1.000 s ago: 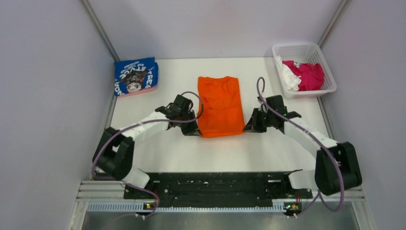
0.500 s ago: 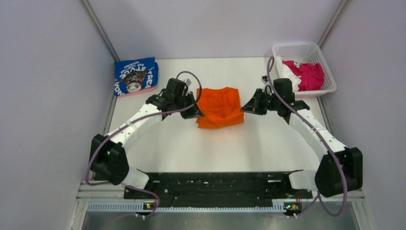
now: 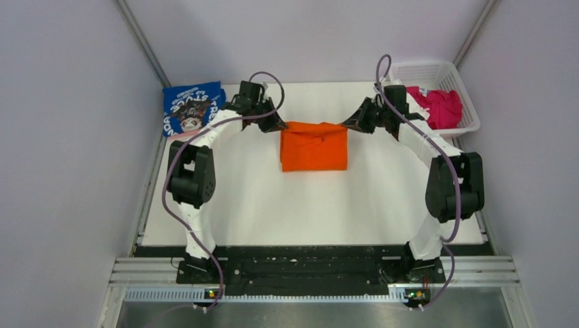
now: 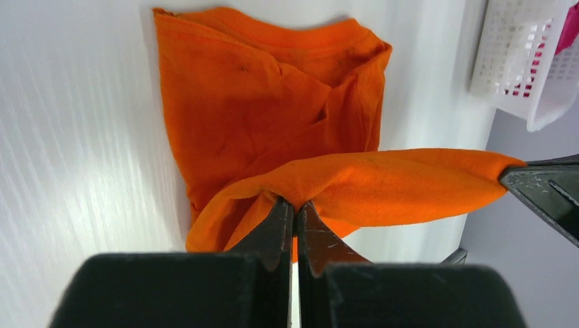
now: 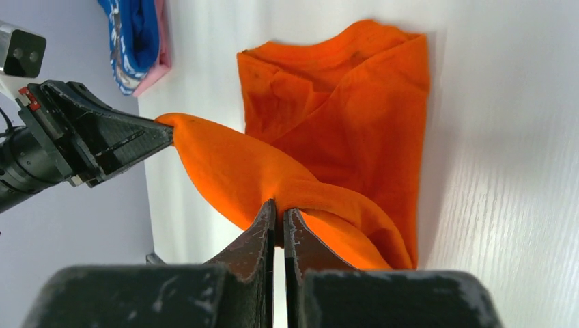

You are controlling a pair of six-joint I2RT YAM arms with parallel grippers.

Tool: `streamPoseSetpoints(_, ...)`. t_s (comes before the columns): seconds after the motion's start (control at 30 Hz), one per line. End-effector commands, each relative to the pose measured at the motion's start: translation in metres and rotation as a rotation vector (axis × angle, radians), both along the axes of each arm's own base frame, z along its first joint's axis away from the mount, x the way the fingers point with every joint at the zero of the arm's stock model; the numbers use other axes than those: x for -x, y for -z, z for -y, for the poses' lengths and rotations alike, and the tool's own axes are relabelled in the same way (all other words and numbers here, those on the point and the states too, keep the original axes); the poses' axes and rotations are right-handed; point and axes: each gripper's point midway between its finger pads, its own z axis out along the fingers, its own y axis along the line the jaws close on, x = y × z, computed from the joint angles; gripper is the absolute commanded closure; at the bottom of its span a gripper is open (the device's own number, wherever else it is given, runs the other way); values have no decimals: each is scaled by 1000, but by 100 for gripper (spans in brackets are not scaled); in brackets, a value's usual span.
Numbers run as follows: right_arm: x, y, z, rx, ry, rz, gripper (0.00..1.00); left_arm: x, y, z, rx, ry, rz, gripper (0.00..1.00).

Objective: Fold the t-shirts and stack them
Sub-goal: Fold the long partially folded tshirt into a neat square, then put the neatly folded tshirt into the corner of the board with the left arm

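The orange t-shirt (image 3: 313,146) lies folded in half at the table's middle back. My left gripper (image 3: 276,126) is shut on its far left corner, seen pinched in the left wrist view (image 4: 294,203). My right gripper (image 3: 348,125) is shut on its far right corner, seen pinched in the right wrist view (image 5: 279,207). The held edge (image 4: 403,181) hangs stretched between the two grippers above the lower layer (image 5: 341,123). The folded blue t-shirt (image 3: 194,108) with white lettering lies at the back left. Magenta (image 3: 440,108) and white cloth sit in the basket.
A white mesh basket (image 3: 456,75) stands at the back right corner, close behind my right arm. Grey walls close in the table on the left, back and right. The blue shirt rests on something pink (image 5: 158,65).
Both grippers have carried the shirt's near edge away from the arm bases to the far edge, folding the orange shirt in half. Both arms now reach far back.
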Motion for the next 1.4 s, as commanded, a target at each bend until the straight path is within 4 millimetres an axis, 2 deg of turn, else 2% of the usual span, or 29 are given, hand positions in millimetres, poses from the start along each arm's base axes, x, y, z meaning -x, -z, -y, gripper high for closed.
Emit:
streamPoseSetpoints(0.0, -44, 0, 7, 4, 52, 59, 100, -42, -6, -4, 40, -11, 69, 100)
streamPoseSetpoints(0.1, -70, 22, 9, 24, 86, 41, 100, -62, 18, -5, 25, -49, 35, 100)
streamPoseSetpoints(0.17, -88, 44, 12, 46, 120, 2, 100, -74, 28, -5, 28, -69, 16, 100)
streamPoseSetpoints(0.2, -96, 59, 12, 52, 124, -33, 98, -81, 27, -5, 31, -76, 20, 95)
streamPoseSetpoints(0.27, -110, 67, 9, 45, 117, -41, 69, -86, 31, -4, 22, -75, 4, 55)
streamPoseSetpoints(0.33, -121, 64, 8, 52, 118, -28, 46, -90, 27, -3, 22, -69, 11, 41)
streamPoseSetpoints(0.4, -126, 55, 12, 84, 128, -9, 33, -90, 22, -5, 15, -73, 25, 32)
streamPoseSetpoints(0.47, -123, 50, 19, 127, 140, -12, 19, -85, 24, -8, -8, -72, 22, 28)
streamPoseSetpoints(0.5, -119, 49, 22, 147, 141, -16, 8, -81, 27, -10, -21, -67, 12, 27)
streamPoseSetpoints(0.53, -115, 48, 26, 165, 145, -18, 2, -75, 32, -11, -36, -55, 0, 26)
streamPoseSetpoints(0.7, -88, 33, 44, 238, 181, 4, 1, -39, 71, -17, -141, -9, -101, 24)
streamPoseSetpoints(0.8, -72, 22, 54, 261, 200, 20, 1, -23, 90, -16, -210, 17, -134, 27)
streamPoseSetpoints(0.9, -61, 11, 65, 267, 225, 35, 1, -9, 107, -8, -222, 56, -182, 35)
streamPoseSetpoints(1.0, -52, 6, 77, 280, 256, 42, 1, -4, 116, 2, -272, 86, -193, 45)
streamPoseSetpoints(1.1, -45, 2, 84, 288, 271, 50, 1, -9, 124, 6, -390, 67, -183, 52)
streamPoseSetpoints(1.2, -36, 4, 92, 304, 281, 50, 1, -20, 128, 14, -430, 33, -178, 72)
streamPoseSetpoints(1.27, -30, 6, 99, 323, 296, 49, 1, -25, 130, 19, -434, 24, -187, 94)
streamPoseSetpoints(1.3, -27, 5, 103, 330, 304, 51, 1, -29, 127, 19, -450, 17, -178, 100)
streamPoseSetpoints(1.37, -22, 3, 111, 347, 316, 55, 1, -36, 119, 5, -531, -2, -143, 100)
